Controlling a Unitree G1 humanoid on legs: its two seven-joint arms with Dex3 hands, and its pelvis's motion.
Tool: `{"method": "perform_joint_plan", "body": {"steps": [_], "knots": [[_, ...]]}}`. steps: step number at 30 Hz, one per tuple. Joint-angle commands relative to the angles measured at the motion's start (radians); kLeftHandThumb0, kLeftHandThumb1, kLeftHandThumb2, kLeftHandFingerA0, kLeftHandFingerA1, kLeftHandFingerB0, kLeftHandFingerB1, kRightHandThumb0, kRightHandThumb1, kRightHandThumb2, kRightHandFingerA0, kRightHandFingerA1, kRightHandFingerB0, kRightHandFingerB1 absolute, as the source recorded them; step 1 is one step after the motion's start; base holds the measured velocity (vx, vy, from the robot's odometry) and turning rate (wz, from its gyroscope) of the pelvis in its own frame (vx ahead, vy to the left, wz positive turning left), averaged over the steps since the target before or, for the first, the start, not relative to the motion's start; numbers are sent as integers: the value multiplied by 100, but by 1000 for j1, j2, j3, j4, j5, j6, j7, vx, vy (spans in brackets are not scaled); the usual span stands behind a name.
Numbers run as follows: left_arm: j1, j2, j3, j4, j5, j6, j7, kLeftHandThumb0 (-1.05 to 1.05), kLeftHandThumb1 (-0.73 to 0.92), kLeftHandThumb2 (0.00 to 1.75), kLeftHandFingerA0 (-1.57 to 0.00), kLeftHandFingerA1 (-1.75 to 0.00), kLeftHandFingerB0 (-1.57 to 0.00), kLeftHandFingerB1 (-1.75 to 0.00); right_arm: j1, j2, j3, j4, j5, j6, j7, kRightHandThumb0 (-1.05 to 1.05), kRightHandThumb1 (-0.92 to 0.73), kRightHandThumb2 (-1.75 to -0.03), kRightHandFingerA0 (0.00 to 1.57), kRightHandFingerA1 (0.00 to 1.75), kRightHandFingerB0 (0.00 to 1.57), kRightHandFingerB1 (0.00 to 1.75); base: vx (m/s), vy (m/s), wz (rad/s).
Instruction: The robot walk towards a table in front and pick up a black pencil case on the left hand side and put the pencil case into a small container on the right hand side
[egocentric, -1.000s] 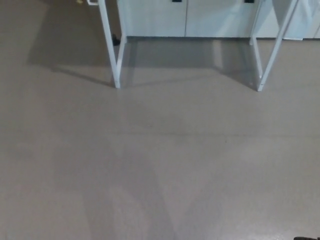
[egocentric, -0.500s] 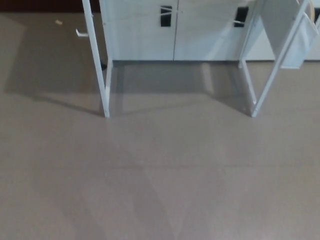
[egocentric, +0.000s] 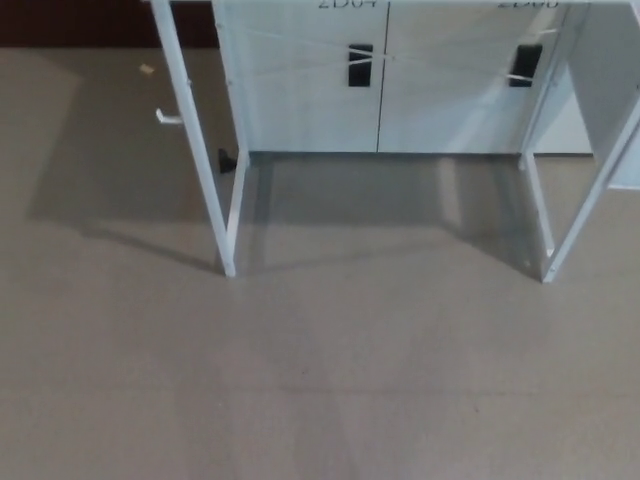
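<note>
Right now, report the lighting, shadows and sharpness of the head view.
Head view: dim, even indoor light with a brownish cast; soft overall, the lettering on the white cabinet doors too blurred to read reliably. The white table legs cast broad, soft-edged shadows on the floor, falling left and beneath the frame. No strong glare. Neither hand shows.
</note>
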Motion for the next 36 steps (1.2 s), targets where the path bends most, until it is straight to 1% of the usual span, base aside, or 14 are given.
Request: {"method": "perform_joint_plan", "body": {"steps": [1,11,18,19,20,22,23,25,26,27,28,33,34,36], "knots": [[-18,8,7,-7,-5,-13,13,-13,66,59,-37,-38,-24,-31,-21,-4,0,28,2,-6,6,-28,-58,-58,57,43,39,37,269,120,-4],[-2,12,13,7,-9,-28,-2,-15,66,60,-36,-39,-24,-32,-20,-2,19,35,-10,-11,-4,-36,-50,-68,55,50,36,43,296,158,-3],[-6,14,13,4,-10,-22,6,-15,66,61,-38,-40,-25,-32,-27,6,17,39,0,-7,8,-27,-59,-58,57,44,38,37,170,-132,11],[-10,12,11,-2,-11,-17,8,-11,47,90,-29,-56,-14,-48,-34,4,18,33,0,-6,12,-28,-60,-58,58,45,37,37,253,-233,13],[-10,12,8,-4,-4,-19,14,-16,65,60,-40,-41,-26,-32,-35,1,20,35,-4,-10,13,-29,-60,-58,57,43,38,36,321,-311,-27],[-13,12,5,-10,1,-17,24,-14,65,59,-41,-41,-27,-32,-48,-6,27,40,-17,-12,8,-37,-51,-69,53,50,35,44,305,-259,18],[-20,9,8,-5,-5,-16,25,-12,48,92,-33,-59,-13,-48,-62,-7,27,49,-18,-11,5,-37,-51,-69,54,50,37,44,287,-251,-6],[-28,9,16,4,-12,-18,25,-11,49,92,-32,-58,-9,-47,-75,-7,30,42,-20,2,1,-38,-50,-69,55,51,37,44,59,-179,-3],[-29,9,18,6,-14,-18,23,-11,49,92,-32,-58,-9,-47,-74,-6,29,38,-19,5,2,-38,-50,-69,55,51,37,44,34,-166,-3],[-30,12,13,-9,-5,-19,29,-14,65,59,-44,-41,-24,-31,-86,-5,26,41,-14,10,6,-38,-50,-69,55,50,36,44,53,-115,-4],[-20,10,12,-11,-5,-28,25,-12,49,92,-33,-58,-10,-47,-77,-9,26,31,-15,12,7,-38,-50,-69,55,50,36,44,52,-103,-2],[-32,5,18,4,-19,-25,19,-11,48,92,-34,-59,-12,-48,-89,-9,22,36,-14,19,5,-38,-51,-69,56,51,37,44,46,10,-2],[-34,6,19,2,-20,-25,19,-14,64,59,-45,-42,-25,-32,-91,-10,25,28,-18,28,6,-38,-51,-70,55,51,36,44,121,115,10],[-30,6,18,-9,-19,-23,19,-15,64,59,-45,-43,-25,-32,-90,-10,25,20,-18,38,6,-39,-51,-70,55,51,36,44,124,-5,53]]}}
